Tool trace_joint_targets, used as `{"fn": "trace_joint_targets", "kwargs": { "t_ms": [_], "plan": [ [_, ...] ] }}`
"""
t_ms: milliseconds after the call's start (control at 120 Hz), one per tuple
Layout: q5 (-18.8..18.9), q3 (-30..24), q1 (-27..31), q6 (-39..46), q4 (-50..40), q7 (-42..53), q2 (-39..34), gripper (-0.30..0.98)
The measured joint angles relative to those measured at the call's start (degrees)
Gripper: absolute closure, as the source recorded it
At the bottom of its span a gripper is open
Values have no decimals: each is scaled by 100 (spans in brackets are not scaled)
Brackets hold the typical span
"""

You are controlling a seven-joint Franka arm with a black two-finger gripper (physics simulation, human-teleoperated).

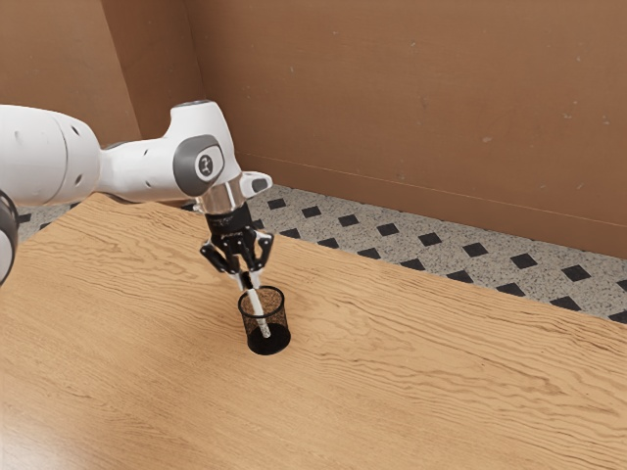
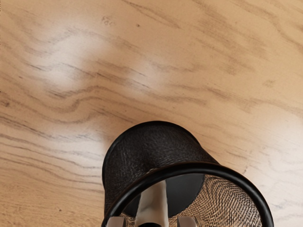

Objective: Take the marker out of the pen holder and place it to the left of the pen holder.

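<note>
Marker [image 1: 259,310] in pen holder [image 2: 156,142]; tool [image 1: 249,281] part-open w/ marker btwn fingers, no grip. Grasp, lift-out & placing on tabletop [image 1: 411,392] all TBD.

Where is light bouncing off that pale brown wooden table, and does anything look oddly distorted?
Wrist view: soft white glare patches on the pale brown wooden table; wavy ripples in the mesh of the round black pen holder, probably a rendering effect.
Exterior view: a pale sheen at the table's lower left; no hard-edged shadow that I can make out beside the holder.
</note>
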Motion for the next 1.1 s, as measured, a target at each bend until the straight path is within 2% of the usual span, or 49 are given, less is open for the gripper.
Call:
{"fn": "trace_joint_targets", "kwargs": {
  "t_ms": [117,317,583,667,783,867,967,1042,1100],
  "plan": [
    [9,0,15,-4,2,-18,3,69],
    [90,4,-51,-44,-43,-80,-215,75],
    [665,273,-381,-760,-363,-248,-1886,78],
    [874,422,-389,-995,-365,-290,-2149,78],
    [1064,552,-115,-1201,-560,-328,-2008,79],
    [1124,441,331,-1448,-684,-354,-1847,79],
    [1370,452,794,-2390,-615,-398,-1688,79],
    [1543,457,1197,-3239,-472,-381,-1064,79],
    [1603,421,1296,-3887,-368,-355,-775,78]
  ]
}}
